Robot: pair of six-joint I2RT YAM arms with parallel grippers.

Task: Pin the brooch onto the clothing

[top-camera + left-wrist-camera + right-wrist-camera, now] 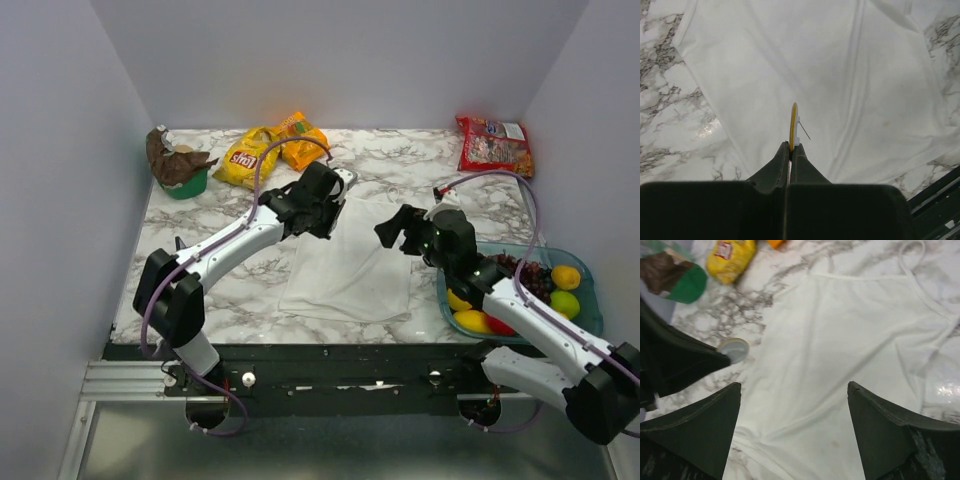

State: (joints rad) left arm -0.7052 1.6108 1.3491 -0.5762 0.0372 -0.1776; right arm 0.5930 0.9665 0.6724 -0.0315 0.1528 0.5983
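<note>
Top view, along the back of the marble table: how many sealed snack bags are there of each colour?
Yellow plastic snack bag: 1
Orange plastic snack bag: 1
Red plastic snack bag: 1
Total: 3
</note>
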